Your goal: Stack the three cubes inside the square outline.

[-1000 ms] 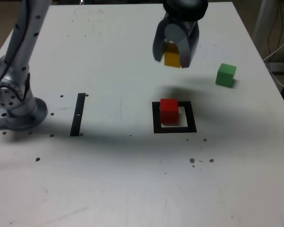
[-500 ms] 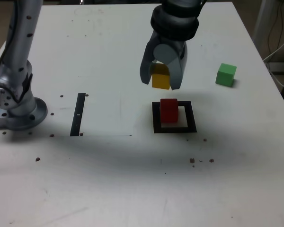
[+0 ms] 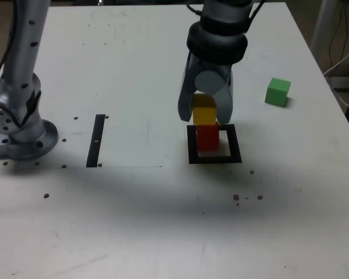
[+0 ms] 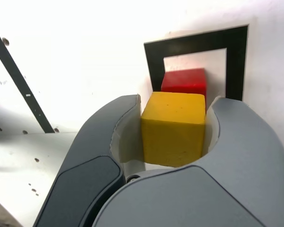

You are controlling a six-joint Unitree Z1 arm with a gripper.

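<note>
My gripper [image 3: 205, 114] is shut on the yellow cube [image 3: 204, 110], which hangs right above the red cube [image 3: 207, 137]; whether the two touch I cannot tell. The red cube stands inside the square outline [image 3: 214, 158], toward the exterior view's left side of it. In the wrist view the yellow cube [image 4: 173, 127] fills the gap between the grey fingers [image 4: 104, 142], with the red cube [image 4: 184, 80] and the square outline [image 4: 235, 61] just beyond it. The green cube [image 3: 277, 92] sits alone on the table at the exterior view's right.
A narrow black strip [image 3: 96, 140] lies on the white table [image 3: 134, 221] at the exterior view's left, close to the arm's grey base [image 3: 20, 131]. Small dark specks dot the tabletop. Cables hang past the table's edge at the exterior view's right.
The gripper has carried the yellow cube down and toward the near side of the table, from well behind the outline to just above the red cube.
</note>
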